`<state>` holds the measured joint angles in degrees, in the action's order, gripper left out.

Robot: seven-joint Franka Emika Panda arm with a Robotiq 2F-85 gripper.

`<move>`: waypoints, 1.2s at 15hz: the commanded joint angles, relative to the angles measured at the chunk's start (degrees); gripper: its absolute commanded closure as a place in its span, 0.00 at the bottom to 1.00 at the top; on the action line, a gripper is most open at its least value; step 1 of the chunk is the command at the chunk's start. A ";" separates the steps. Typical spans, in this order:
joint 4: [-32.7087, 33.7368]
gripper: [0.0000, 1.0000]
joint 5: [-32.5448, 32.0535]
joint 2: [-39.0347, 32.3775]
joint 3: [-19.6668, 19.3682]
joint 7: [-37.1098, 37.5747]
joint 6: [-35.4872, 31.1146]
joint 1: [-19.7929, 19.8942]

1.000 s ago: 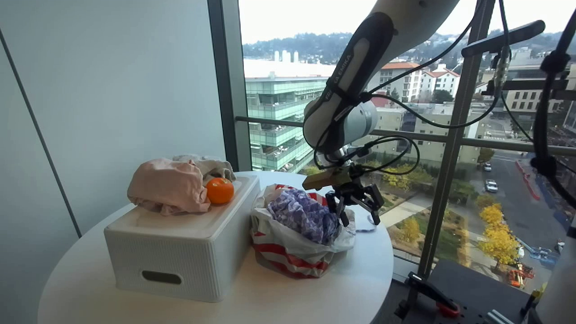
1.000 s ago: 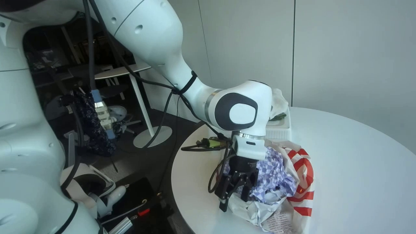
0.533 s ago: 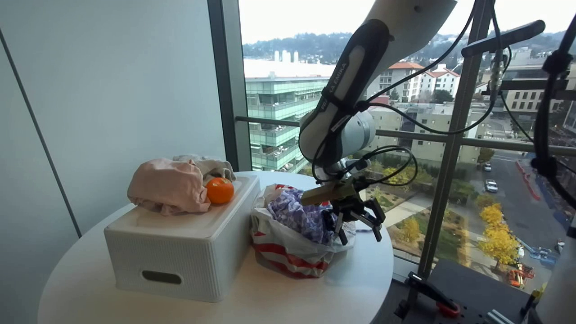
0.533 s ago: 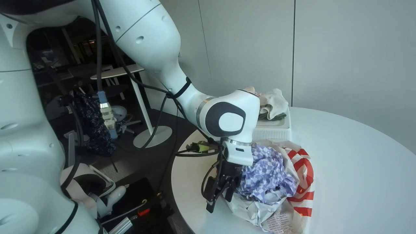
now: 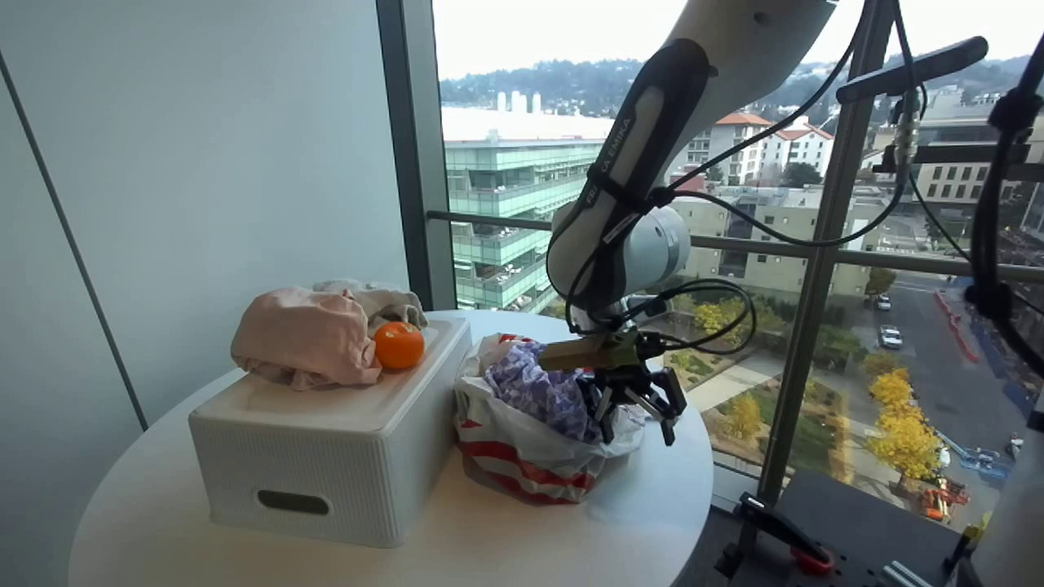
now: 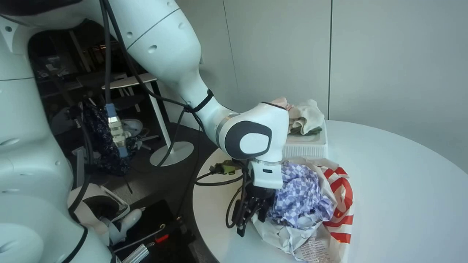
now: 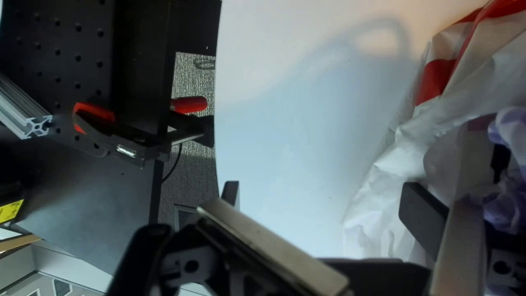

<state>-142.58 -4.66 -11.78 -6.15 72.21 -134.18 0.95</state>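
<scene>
My gripper [image 5: 638, 430] is open, with nothing between its fingers. In the other exterior picture it [image 6: 251, 224] hangs beside the bag, on the side toward the table edge. In the wrist view the open fingers [image 7: 320, 193] straddle white tabletop and part of the bag [image 7: 390, 164]; one finger overlaps the bag, and contact cannot be told. The white bag with red stripes [image 5: 522, 469] stands open on the round table [image 5: 522, 546]. A crumpled purple-and-white checkered cloth [image 6: 299, 197] fills it, and also shows in an exterior view [image 5: 538, 387].
A white ribbed box [image 5: 302, 456] stands beside the bag. On it lie a pink cloth [image 5: 306, 338], a pale cloth [image 5: 391, 303] and an orange fruit [image 5: 399, 345]. A dark bench with a red-handled clamp [image 7: 189, 105] is past the table edge. Cables loop from the arm.
The open gripper has moved down and sideways, away from the cloth toward the bag's table-edge side, then shifted slightly back in the last half second. The bag and box have not visibly moved.
</scene>
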 commanded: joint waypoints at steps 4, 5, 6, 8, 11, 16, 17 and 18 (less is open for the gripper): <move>-3.70 0.00 3.01 1.53 0.02 0.75 -7.84 -0.45; -4.25 0.00 3.29 1.52 0.00 0.92 -9.39 -0.53; -4.80 0.00 4.22 1.85 0.21 0.47 -10.72 -0.45; -5.42 0.00 3.96 1.62 -0.11 1.29 -13.38 -0.81; -6.60 0.00 3.00 0.16 -0.57 3.01 -19.84 -1.55; -8.95 0.25 1.89 -0.54 -1.89 5.39 -25.68 -3.11; -9.33 0.26 1.83 -0.51 -2.26 5.76 -26.63 -3.46; -9.42 0.30 1.42 -0.39 -2.82 6.14 -27.07 -3.91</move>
<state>-150.59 -1.88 -12.76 -7.04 75.95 -157.92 -0.99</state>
